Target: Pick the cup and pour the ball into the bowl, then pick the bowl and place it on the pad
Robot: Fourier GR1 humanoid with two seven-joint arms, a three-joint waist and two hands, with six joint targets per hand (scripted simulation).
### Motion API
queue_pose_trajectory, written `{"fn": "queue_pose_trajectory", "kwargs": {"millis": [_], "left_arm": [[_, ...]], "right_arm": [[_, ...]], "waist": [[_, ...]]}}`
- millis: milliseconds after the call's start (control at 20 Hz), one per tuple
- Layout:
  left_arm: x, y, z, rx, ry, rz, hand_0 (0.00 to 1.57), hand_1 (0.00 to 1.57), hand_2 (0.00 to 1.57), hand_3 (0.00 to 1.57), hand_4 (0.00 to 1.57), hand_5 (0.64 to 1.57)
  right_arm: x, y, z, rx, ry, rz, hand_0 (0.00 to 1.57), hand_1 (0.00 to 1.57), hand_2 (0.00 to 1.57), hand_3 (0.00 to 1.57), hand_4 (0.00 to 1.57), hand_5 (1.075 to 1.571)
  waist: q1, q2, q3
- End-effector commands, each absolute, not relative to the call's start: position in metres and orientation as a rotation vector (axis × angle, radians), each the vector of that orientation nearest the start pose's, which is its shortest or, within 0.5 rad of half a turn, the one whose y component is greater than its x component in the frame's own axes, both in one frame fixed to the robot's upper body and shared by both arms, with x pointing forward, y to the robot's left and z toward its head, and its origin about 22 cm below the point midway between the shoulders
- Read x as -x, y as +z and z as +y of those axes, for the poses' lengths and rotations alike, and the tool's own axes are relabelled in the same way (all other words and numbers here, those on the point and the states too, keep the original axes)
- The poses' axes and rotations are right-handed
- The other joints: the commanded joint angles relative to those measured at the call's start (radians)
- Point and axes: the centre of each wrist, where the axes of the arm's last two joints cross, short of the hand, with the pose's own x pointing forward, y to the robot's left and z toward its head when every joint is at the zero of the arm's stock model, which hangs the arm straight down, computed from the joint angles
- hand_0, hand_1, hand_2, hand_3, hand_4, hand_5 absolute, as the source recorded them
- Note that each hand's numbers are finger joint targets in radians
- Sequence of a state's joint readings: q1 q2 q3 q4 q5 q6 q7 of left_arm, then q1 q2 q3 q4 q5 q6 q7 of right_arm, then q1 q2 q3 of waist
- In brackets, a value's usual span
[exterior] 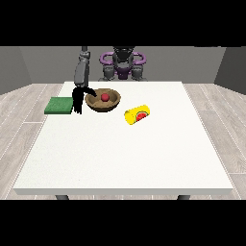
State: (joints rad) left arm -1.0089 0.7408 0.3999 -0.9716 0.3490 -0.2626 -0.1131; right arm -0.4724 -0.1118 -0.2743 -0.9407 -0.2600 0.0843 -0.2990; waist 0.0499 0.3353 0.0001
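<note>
A brown bowl (103, 101) stands on the white table (125, 144) at the back left, with a red ball (104, 97) inside it. A yellow cup (137, 115) lies on its side to the right of the bowl. A green pad (59, 105) lies at the table's left edge. The hand at the view's left (78, 100) hangs between the pad and the bowl, fingers pointing down and its thumb reaching towards the bowl's left rim. I cannot make out whether it holds the rim. No other hand is visible.
The robot's torso (122, 65) stands behind the table's far edge. The grey arm (81, 72) comes down from above over the back left corner. A wide stretch of white tabletop runs to the front and right.
</note>
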Motion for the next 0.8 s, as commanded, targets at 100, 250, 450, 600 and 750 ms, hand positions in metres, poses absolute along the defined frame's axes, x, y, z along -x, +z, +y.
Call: {"fn": "queue_pose_trajectory", "kwargs": {"millis": [100,250,450,600,750], "left_arm": [[-0.373,0.336,0.389,-0.063,-0.079,-2.331,0.00,0.00,0.00,0.00,0.04,1.525],[-0.362,0.355,0.412,-0.118,-0.021,-2.354,0.00,0.00,0.00,0.00,0.00,1.529],[-0.365,0.360,0.404,-0.076,-0.077,-2.320,0.00,0.00,0.00,0.00,0.00,1.532],[-0.371,0.354,0.388,-0.035,-0.075,-2.361,0.00,0.00,0.00,0.00,0.00,1.541],[-0.371,0.366,0.383,-0.039,-0.113,-2.323,0.00,0.00,0.00,0.00,0.00,1.533]], "right_arm": [[-0.354,-0.034,-0.261,-0.112,-0.297,-1.709,0.00,0.00,0.00,0.00,0.34,1.570],[-0.359,-0.024,-0.266,-0.140,-0.265,-1.692,0.00,0.00,0.00,0.00,0.31,1.567],[-0.369,-0.015,-0.255,-0.123,-0.268,-1.686,0.00,0.00,0.00,0.00,0.31,1.568],[-0.367,-0.024,-0.227,-0.099,-0.273,-1.691,0.00,0.00,0.00,0.00,0.40,1.570],[-0.369,-0.022,-0.199,-0.067,-0.275,-1.649,0.00,0.00,0.00,0.00,0.44,1.570]], "waist": [[0.031,0.043,0.0013],[-0.004,0.053,0.0007],[0.020,0.038,0.0006],[0.058,0.052,0.0003],[0.083,0.028,0.0004]]}}
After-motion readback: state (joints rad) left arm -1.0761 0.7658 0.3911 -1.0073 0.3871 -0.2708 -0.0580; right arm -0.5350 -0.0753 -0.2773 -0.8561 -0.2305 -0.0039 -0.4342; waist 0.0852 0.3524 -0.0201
